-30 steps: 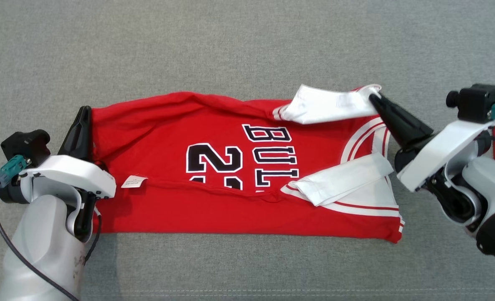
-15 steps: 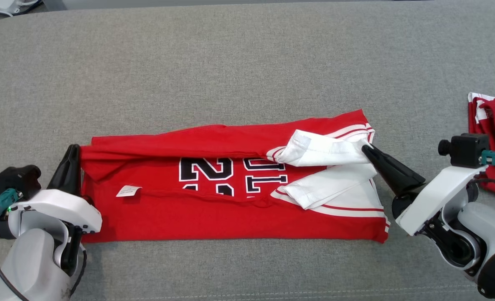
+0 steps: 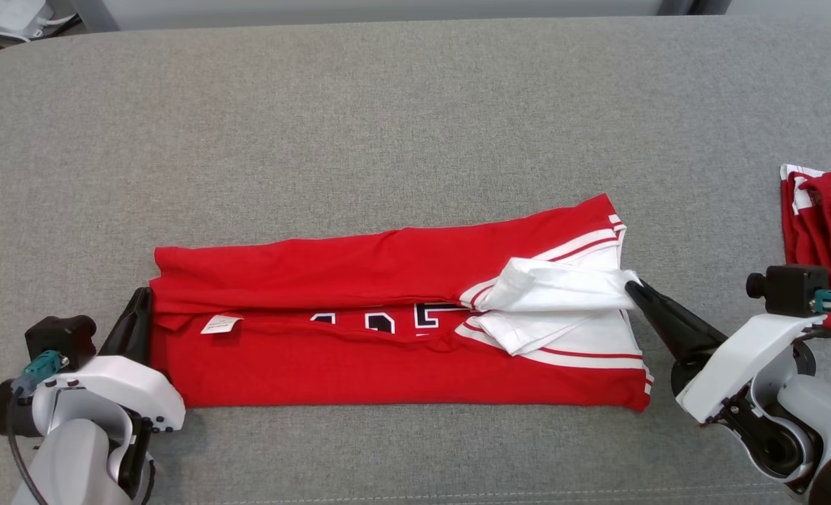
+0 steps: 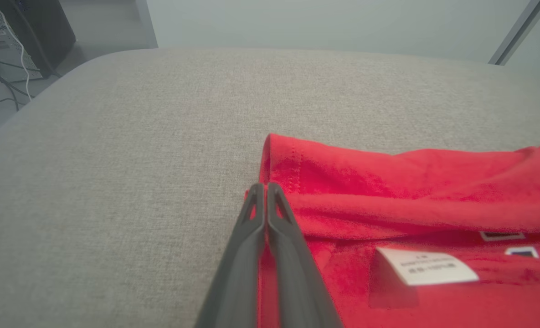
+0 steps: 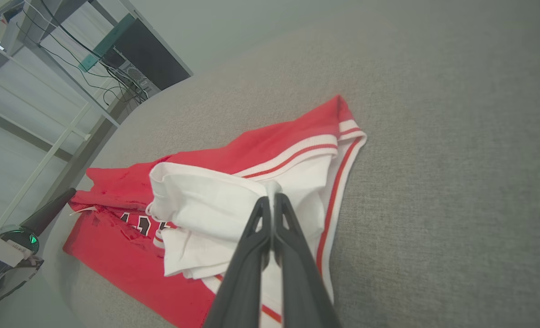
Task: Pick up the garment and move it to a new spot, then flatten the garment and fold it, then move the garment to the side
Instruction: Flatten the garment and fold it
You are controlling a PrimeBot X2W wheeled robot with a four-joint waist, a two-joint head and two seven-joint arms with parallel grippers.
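Skew is the risk: my left fingers (image 3: pixel 133 326) are pinched shut on the left end of the red garment (image 3: pixel 387 351), my right fingers (image 3: pixel 667 326) on its white sleeve (image 3: pixel 562 287), across the bench (image 3: pixel 387 126). If one side leads, the folded layer could land crooked or the sleeve bunch underneath.

**Far edge folded over the print**

My left gripper (image 3: pixel 142 303) and right gripper (image 3: pixel 636 287) have drawn the garment's (image 3: pixel 359 266) far edge toward me. The black print (image 3: pixel 426 317), bare a second ago, is nearly covered. The upper white sleeve (image 3: pixel 555 291) now overlaps the lower white sleeve (image 3: pixel 548 328).
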